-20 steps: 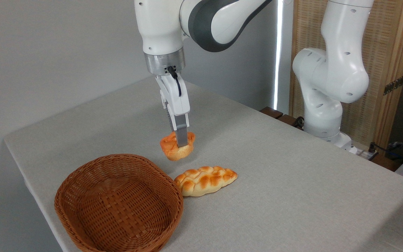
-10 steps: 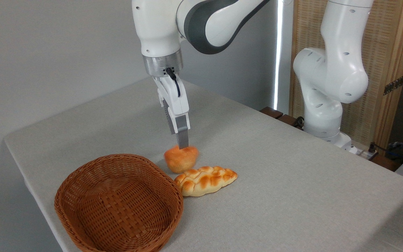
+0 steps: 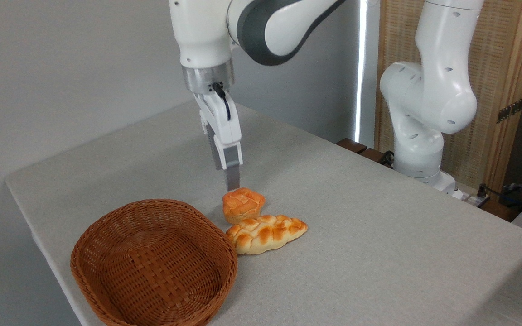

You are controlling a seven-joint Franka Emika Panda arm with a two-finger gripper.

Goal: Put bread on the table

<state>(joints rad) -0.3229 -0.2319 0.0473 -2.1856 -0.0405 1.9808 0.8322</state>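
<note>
Bread [image 3: 243, 205] sits on the table [image 3: 379, 235], touching the braided loaf [image 3: 265, 233] on its far-edge side, just right of the basket [image 3: 152, 265]; gripper [image 3: 231, 181] empty directly above, clear of it, finger gap unclear.

White arm bent overhead, pincer [image 3: 232, 184] pointing straight down (finger gap not discernible)

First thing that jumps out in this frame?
The white robot arm's pincer hangs empty just above a small round orange-golden bun resting on the grey-beige table. The bun sits against a pale braided loaf, beside an empty brown wicker basket at front left.
</note>
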